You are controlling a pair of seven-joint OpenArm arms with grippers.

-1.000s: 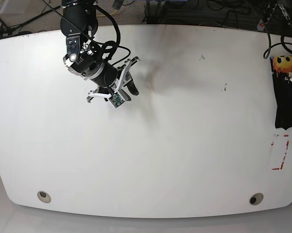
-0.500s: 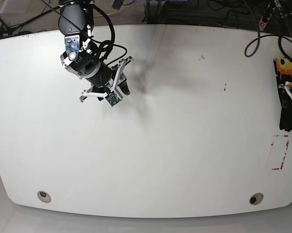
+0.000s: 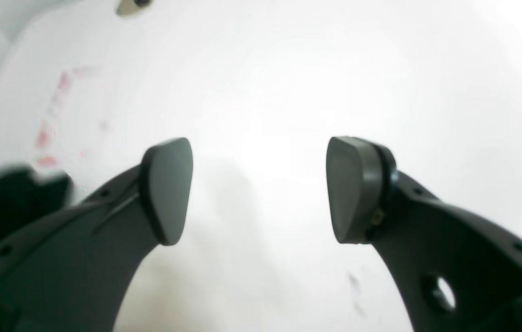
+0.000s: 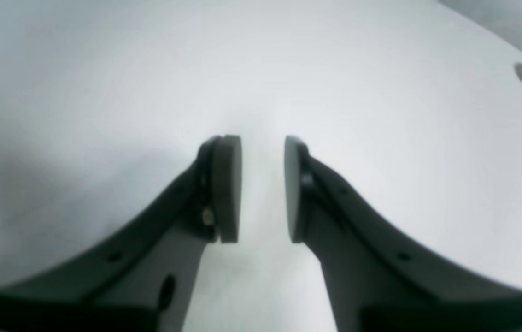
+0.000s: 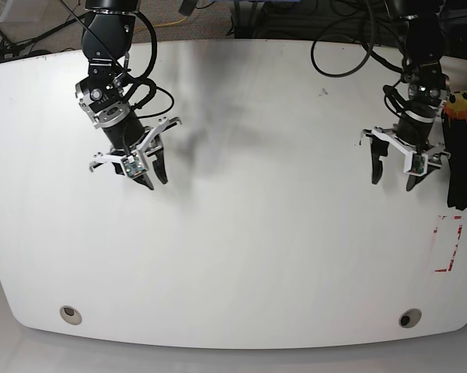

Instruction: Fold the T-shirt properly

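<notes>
Compared with 0.5 s earlier, the left gripper (image 5: pixel 394 172) had swung in from the right edge of the base view, away from the T-shirt (image 5: pixel 460 167). The right gripper (image 5: pixel 150 175) had shifted down and left. The left one's fingers (image 3: pixel 167 190) stood wide apart, holding nothing above the white counter (image 5: pixel 256 233). The right one's fingers (image 4: pixel 227 188) showed a narrow gap, also empty. The black T-shirt lay bunched at the counter's right edge, its orange-yellow sun print uppermost, just beside the left gripper.
</notes>
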